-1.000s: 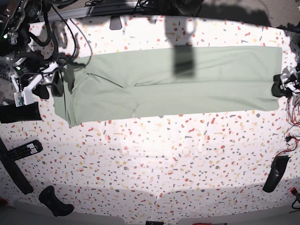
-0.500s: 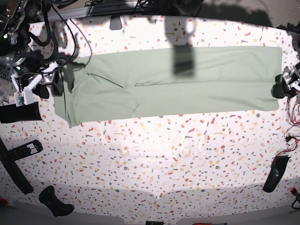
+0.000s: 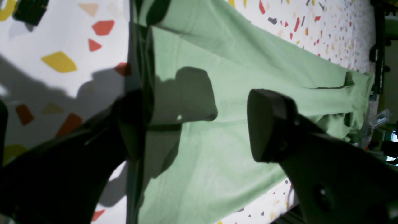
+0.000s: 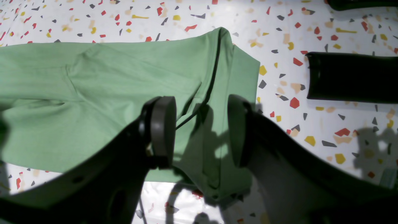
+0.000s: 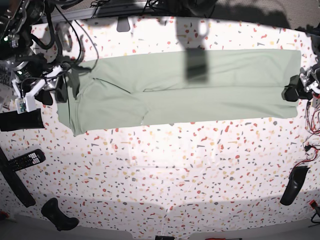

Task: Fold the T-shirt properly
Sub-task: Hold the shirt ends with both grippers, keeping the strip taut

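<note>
Now the T-shirt (image 5: 190, 87) is laid out in a long folded strip across the far half of the speckled table (image 5: 165, 175). The left gripper (image 3: 199, 124) is spread wide over its edge, gripping nothing; the right gripper (image 4: 200, 130) is parted above the other end, nothing grasped

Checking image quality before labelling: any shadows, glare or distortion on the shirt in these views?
Base view: fisheye bend at the edges, a dark rectangular shadow on the shirt, washed-out table in the middle. Left wrist view: the left gripper is dark and soft, with hard shadows on the cloth. Right wrist view: the right gripper shadows the shirt's end; the table print is sharp.
</note>
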